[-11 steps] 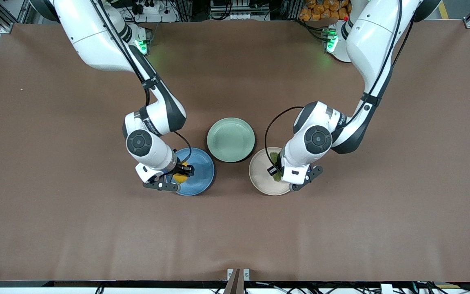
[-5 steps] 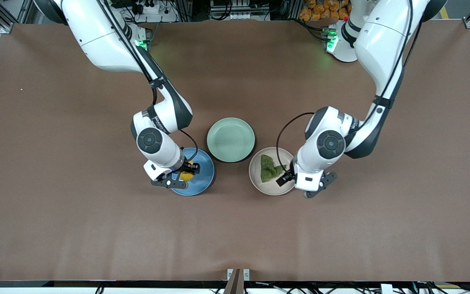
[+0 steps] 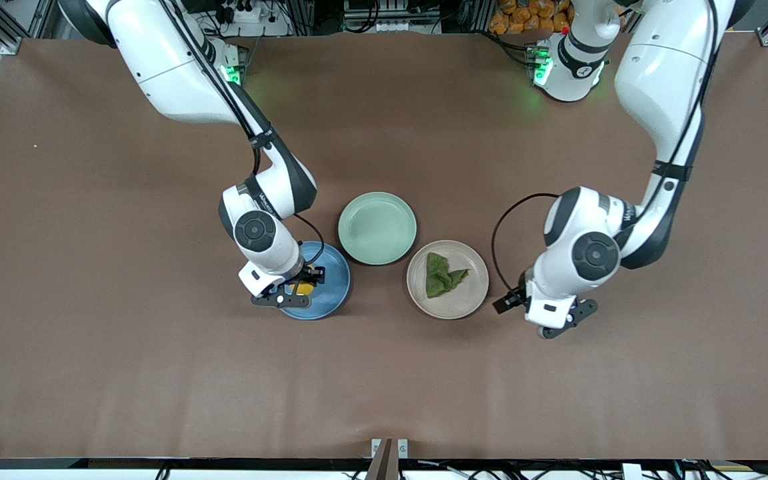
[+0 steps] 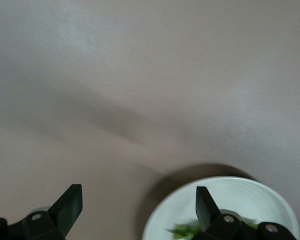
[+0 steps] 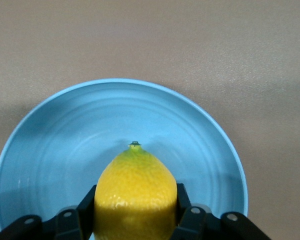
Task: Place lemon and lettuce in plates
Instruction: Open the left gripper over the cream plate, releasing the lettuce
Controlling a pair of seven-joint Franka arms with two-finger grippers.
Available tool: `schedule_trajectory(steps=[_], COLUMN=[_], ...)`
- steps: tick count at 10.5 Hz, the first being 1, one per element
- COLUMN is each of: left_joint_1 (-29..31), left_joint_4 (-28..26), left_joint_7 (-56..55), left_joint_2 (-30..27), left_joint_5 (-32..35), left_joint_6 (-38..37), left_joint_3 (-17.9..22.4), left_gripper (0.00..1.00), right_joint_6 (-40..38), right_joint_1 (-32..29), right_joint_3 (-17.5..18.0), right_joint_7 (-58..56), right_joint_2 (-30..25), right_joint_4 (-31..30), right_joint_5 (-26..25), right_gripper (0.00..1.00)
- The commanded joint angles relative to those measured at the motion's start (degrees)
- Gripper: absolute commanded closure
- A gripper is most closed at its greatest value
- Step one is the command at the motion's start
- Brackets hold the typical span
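Right gripper point(image 3: 301, 288) over blue plate point(image 3: 334, 280), fingers clamping lemon point(image 5: 135, 197). Lettuce point(image 3: 442, 275) in beige plate point(image 3: 474, 293); left gripper point(image 3: 514, 303) beside it, fingers wide, empty.

Evenly bright from overhead, soft arm shadows on the tabletop point(image 3: 124, 333), green glow near its base-side edge, left wrist view motion-blurred.
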Motion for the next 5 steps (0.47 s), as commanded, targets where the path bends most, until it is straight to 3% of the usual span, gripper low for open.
schedule_trajectory(steps=[1, 3, 5], left_joint_1=[3.08, 4.93, 5.03], left_joint_4=[-1.00, -1.26, -4.93], left_joint_7=[7.42, 14.20, 20.87], left_joint_2=[-3.41, -5.00, -7.72], left_joint_5=[3.46, 3.38, 3.03], left_joint_6=[-4.27, -8.03, -10.60], left_joint_3=[-0.30, -0.30, 2.67], left_gripper=[0.00, 0.00, 0.00], right_joint_6=[-0.39, -0.65, -2.66], right_joint_1=[0.49, 0.41, -0.12], right_joint_3=[-0.43, -0.34, -0.26], right_joint_7=[1.77, 5.72, 5.56], right_joint_2=[1.07, 0.19, -0.42], right_joint_4=[1.06, 1.58, 2.54], right_joint_5=[-1.04, -0.78, -0.78], right_gripper=[0.00, 0.00, 0.00])
